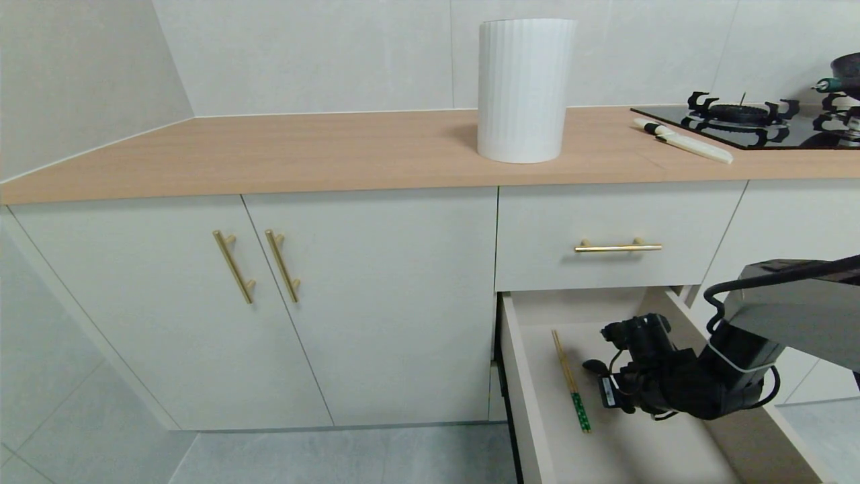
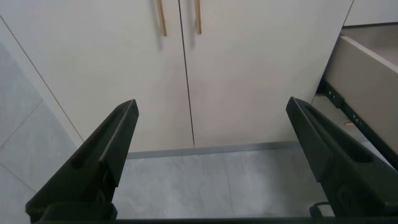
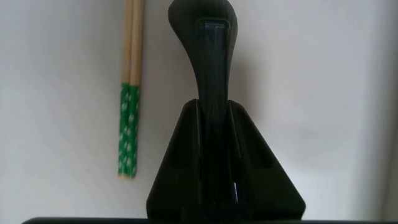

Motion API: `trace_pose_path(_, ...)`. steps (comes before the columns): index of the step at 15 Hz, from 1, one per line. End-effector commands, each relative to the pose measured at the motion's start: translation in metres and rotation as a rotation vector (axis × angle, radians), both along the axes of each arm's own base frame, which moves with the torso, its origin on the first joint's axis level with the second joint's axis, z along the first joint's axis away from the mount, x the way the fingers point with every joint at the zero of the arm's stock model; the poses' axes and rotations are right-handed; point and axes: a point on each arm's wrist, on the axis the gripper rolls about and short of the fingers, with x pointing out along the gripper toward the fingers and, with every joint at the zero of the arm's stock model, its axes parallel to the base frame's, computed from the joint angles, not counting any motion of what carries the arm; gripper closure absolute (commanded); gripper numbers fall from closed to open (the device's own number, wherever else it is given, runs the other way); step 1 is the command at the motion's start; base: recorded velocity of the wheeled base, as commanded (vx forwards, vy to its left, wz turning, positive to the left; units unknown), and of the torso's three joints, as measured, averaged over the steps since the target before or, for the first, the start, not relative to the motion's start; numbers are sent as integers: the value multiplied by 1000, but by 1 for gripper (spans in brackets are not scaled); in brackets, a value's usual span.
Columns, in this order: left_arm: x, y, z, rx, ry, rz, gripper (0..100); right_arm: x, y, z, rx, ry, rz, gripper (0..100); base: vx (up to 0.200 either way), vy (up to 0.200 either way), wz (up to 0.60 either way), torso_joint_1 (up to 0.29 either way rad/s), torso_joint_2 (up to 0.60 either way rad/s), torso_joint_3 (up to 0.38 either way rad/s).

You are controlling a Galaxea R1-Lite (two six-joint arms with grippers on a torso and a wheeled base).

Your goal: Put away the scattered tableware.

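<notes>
The open drawer (image 1: 519,376) sits at about 5 o'clock in the head view, below a closed drawer front with a brass handle. The right tool (image 3: 214,118) hangs inside it, its jaws closed tight on the handle of a dark spoon (image 3: 204,25), with the spoon's bowl sticking out past the fingertips just above the drawer floor. A pair of chopsticks (image 1: 571,380) with green ends lies flat on the drawer floor at 9 o'clock from the spoon, close beside it but apart.

The left tool (image 2: 211,109) is spread wide with nothing between its fingers, low over the grey floor and facing the closed cupboard doors (image 2: 249,62).

On the wooden counter (image 1: 302,151) a white ribbed canister (image 1: 524,87) stands upright at 12 o'clock. A pale knife (image 1: 682,140) lies at 3 o'clock from it, just beside the black hob (image 1: 739,128)
</notes>
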Motion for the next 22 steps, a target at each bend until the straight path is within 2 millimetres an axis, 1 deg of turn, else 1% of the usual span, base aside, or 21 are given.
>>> trace_pose_path(1, 0, 0, 0, 0, 0, 0, 0, 3, -1, -8, -4, 13, -5, 100, 0, 0, 0, 0, 0, 0)
trace_pose_path(6, 0, 0, 0, 0, 0, -1, 0, 6, -3, -10, -4, 10, -14, 100, 0, 0, 0, 0, 0, 0)
trace_pose_path(7, 0, 0, 0, 0, 0, 0, 0, 6, -3, -10, -4, 10, -14, 0, 0, 0, 0, 0, 0, 0)
trace_pose_path(12, 0, 0, 0, 0, 0, 0, 0, 7, -3, -6, 4, -8, -15, 0, 0, 0, 0, 0, 0, 0)
trace_pose_path(14, 0, 0, 0, 0, 0, -1, 0, 5, -4, 10, 11, -43, -19, 0, 0, 0, 0, 0, 0, 0)
trace_pose_path(15, 0, 0, 0, 0, 0, -1, 0, 0, -5, 25, 13, -73, -26, 0, 0, 0, 0, 0, 0, 0)
trace_pose_path(17, 0, 0, 0, 0, 0, -1, 0, -11, -8, 64, 19, -161, -40, 0, 0, 0, 0, 0, 0, 0)
trace_pose_path(18, 0, 0, 0, 0, 0, 0, 0, -13, -9, 71, 22, -175, -41, 0, 0, 0, 0, 0, 0, 0)
trace_pose_path(19, 0, 0, 0, 0, 0, 0, 0, -31, -14, 105, 38, -244, -47, 0, 0, 0, 0, 0, 0, 0)
trace_pose_path(21, 0, 0, 0, 0, 0, 0, 0, -57, -20, 134, 52, -293, -49, 0, 0, 0, 0, 0, 0, 0)
trace_pose_path(22, 0, 0, 0, 0, 0, 0, 0, -75, -25, 145, 51, -290, -48, 0, 0, 0, 0, 0, 0, 0)
